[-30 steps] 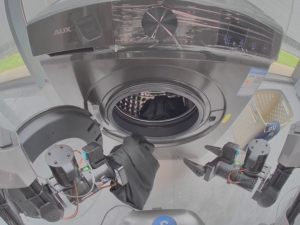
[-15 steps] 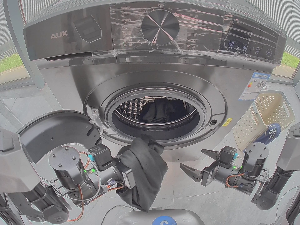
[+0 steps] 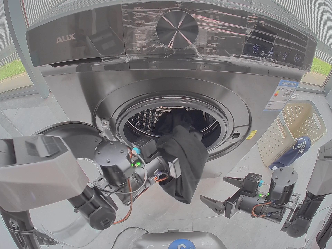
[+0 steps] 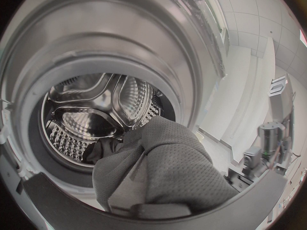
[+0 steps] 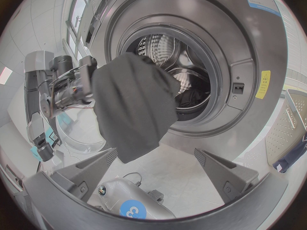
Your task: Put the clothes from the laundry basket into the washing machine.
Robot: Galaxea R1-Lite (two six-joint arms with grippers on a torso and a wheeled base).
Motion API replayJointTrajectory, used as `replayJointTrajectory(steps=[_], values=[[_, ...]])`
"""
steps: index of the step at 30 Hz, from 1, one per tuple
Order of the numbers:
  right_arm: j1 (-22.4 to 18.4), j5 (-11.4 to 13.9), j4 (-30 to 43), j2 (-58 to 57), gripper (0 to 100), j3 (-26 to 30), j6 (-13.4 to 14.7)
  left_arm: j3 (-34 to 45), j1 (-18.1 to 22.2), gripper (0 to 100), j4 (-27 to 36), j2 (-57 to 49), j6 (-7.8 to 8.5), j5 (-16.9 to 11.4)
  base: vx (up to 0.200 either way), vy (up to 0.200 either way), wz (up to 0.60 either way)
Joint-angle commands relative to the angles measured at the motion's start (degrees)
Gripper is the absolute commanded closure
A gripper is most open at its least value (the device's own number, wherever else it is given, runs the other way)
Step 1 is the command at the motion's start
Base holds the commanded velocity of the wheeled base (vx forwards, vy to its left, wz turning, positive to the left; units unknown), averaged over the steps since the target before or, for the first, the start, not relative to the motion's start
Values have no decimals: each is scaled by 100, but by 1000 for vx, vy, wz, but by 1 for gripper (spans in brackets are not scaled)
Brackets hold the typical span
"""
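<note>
One washing machine [image 3: 166,73] stands with its round door [image 3: 65,135] swung open on the robot's left. One pale laundry basket [image 3: 304,118] sits just beside the machine on the right, with one blue garment [image 3: 294,151] at its lower edge. There are two dark pieces. The loose dark garment [image 3: 176,116] lies inside the drum [image 3: 145,116]. The held dark garment [image 3: 183,159] hangs at the drum's mouth.

The left arm stretches toward the opening. The left gripper [image 3: 175,166] is clamped on the held dark garment, which covers its fingers. The right arm sits low, right of the opening. The right gripper [image 3: 213,188] is spread wide and empty.
</note>
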Motion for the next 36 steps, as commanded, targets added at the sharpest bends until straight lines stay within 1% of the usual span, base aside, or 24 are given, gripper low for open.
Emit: replayJointTrajectory(steps=[1,3,4,7,9,11,13,14,15,18,25,28,33,36], values=[[-44,15,-93,-141,0,295,-34,-1156,110,100,49,1067,-4,58,0,0,0],[-70,15,-93,-202,0,330,-34,-1411,146,100,128,1252,5,190,0,0,0],[-70,15,-93,-202,0,330,-34,-1411,146,100,128,1252,5,190,0,0,0],[-105,15,-93,-237,0,357,-51,-1912,216,100,383,1586,23,603,0,0,0],[-105,15,-85,-229,0,357,-51,-2202,304,100,515,1683,31,691,0,0,0],[-105,15,-93,-220,0,348,-51,-2501,400,100,691,1762,31,708,0,0,0],[-105,15,-85,-211,0,348,-51,-2632,453,100,814,1779,31,708,0,0,0],[-105,15,-85,-202,0,357,-51,-2799,559,100,1042,1788,31,708,0,0,0],[-105,15,-93,-194,0,357,-51,-2861,585,100,1139,1806,40,700,0,0,0],[-97,15,-93,-167,0,357,-51,-3160,620,100,1412,1920,40,629,0,0,0],[-44,15,-93,-35,0,339,-51,-4118,761,100,2027,2271,5,638,0,0,0],[-61,15,-93,-35,0,339,-51,-4355,787,100,2343,2289,-4,647,0,0,0],[-88,15,-93,-35,0,330,-51,-4645,884,100,2668,2298,-4,647,0,0,0],[-53,15,-93,-35,0,321,-51,-4961,910,100,2906,2359,-12,700,0,0,0]])
